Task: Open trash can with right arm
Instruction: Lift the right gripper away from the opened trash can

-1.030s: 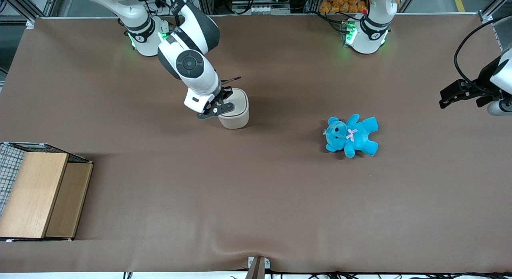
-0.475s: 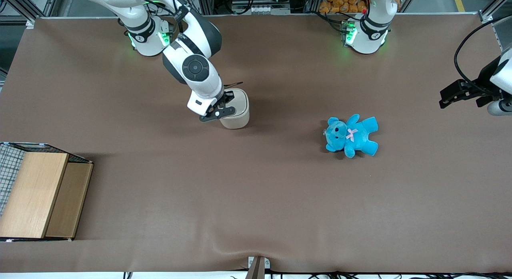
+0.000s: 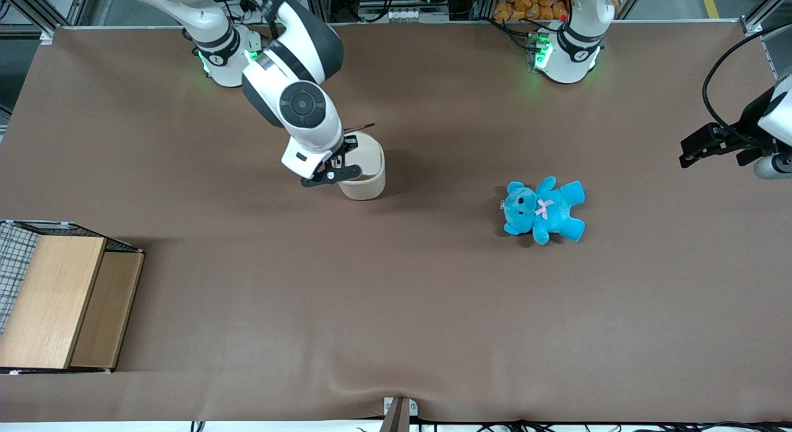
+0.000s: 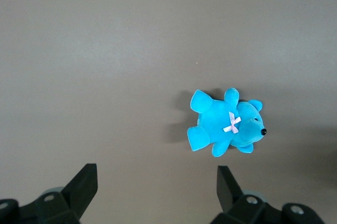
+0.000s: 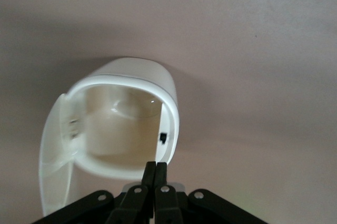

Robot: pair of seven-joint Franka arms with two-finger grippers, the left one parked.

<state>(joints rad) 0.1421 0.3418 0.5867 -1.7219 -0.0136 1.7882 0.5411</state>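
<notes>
1. Table (image 3: 433, 308), covered in brown cloth, carries everything; the wooden box with wire mesh (image 3: 62, 302) sits at the working arm's end, nearer the front camera, well apart from the action.
2. Right arm (image 3: 291, 67) reaches down over the trash can (image 3: 365, 178), which stands near the arm's base, with the blue teddy (image 3: 544, 209) well apart toward the parked arm's end.
3. Trash can in the right wrist view shows its mouth uncovered and the lid (image 5: 55, 176) swung up beside the rim, so the opening looks largely achieved.
4. Gripper (image 5: 155, 174) sits at the can's rim, above it, its two fingers pressed together with nothing between them.
5. Doing this step well, as I judge it, means pushing the lid onward along its hinge arc with light contact, not sideways, since the light can could slide or tip.
6. Hidden matters: the hinge itself cannot be made out, and whether the fingertips touch the rim cannot be told. From the front, the arm covers part of the can.
</notes>
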